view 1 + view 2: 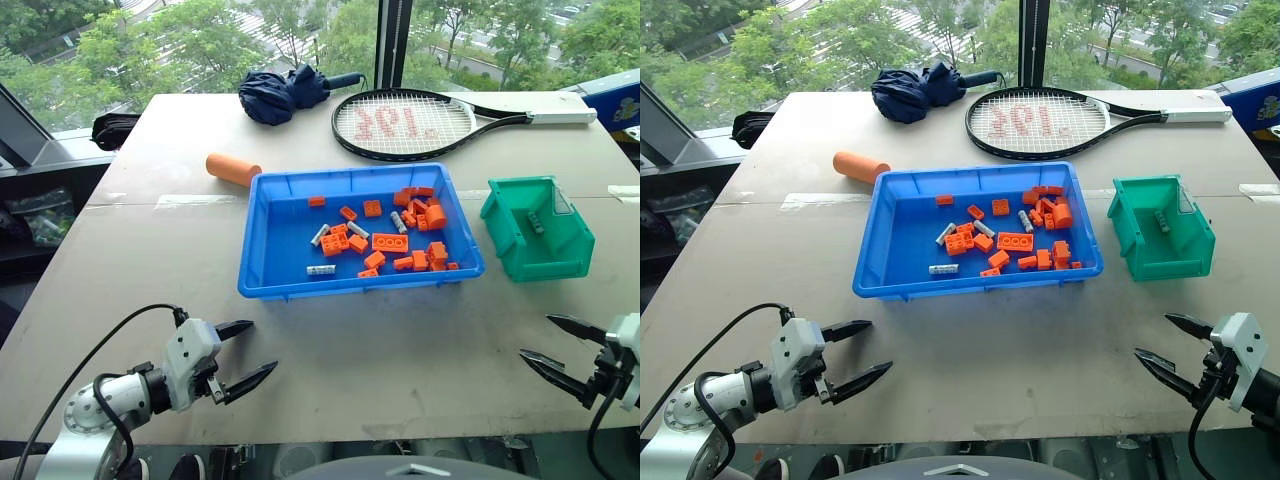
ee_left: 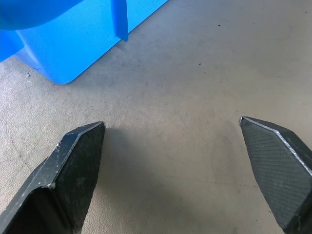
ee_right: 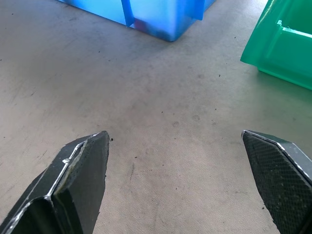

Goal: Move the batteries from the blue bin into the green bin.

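One battery (image 1: 536, 223) is found already inside the green bin (image 1: 520, 246), several batteries (image 1: 357, 230) remain among orange bricks (image 1: 389, 242) in the blue bin (image 1: 262, 255), and left gripper (image 1: 244, 354) and right gripper (image 1: 553, 347) are held wide, empty.

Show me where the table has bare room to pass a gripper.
Bare: the strip between the blue bin and both open grippers, left and right. A narrow gap separates it from the green bin. Crowded behind: racket, umbrella, orange cylinder.
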